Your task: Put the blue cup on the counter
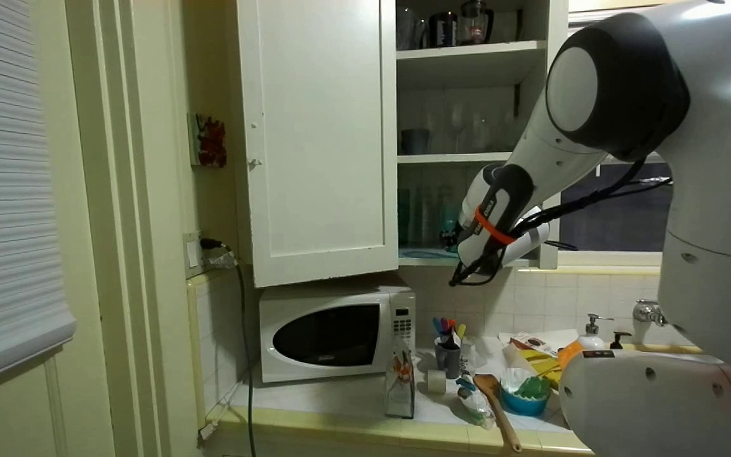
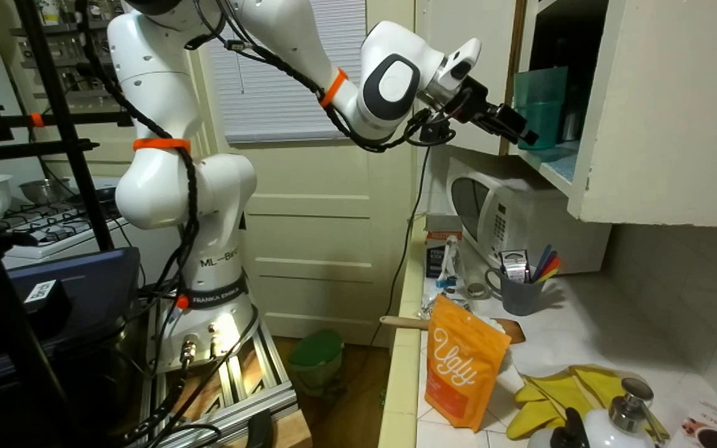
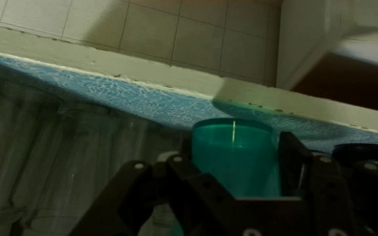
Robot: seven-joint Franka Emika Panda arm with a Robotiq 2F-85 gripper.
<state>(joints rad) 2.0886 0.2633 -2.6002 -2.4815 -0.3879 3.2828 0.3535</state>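
We see the hand (image 2: 523, 127), fingers (image 3: 289, 144) apart on either side of the cup (image 3: 236, 164) (whether they clamp it, we cannot tell); it is upright at the front of the shelf (image 3: 126, 96), well above the worktop (image 2: 595, 336).

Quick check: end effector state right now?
End effector: fingers on either side of the blue cup; whether they're clamped on it or just open around it can't be told.

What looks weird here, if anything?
The wooden spoon's handle pokes out past the edge of the counter, so it might get bumped. Also, the cupboard shelf edge in the wrist view has dark nicks, maybe chipped paint.
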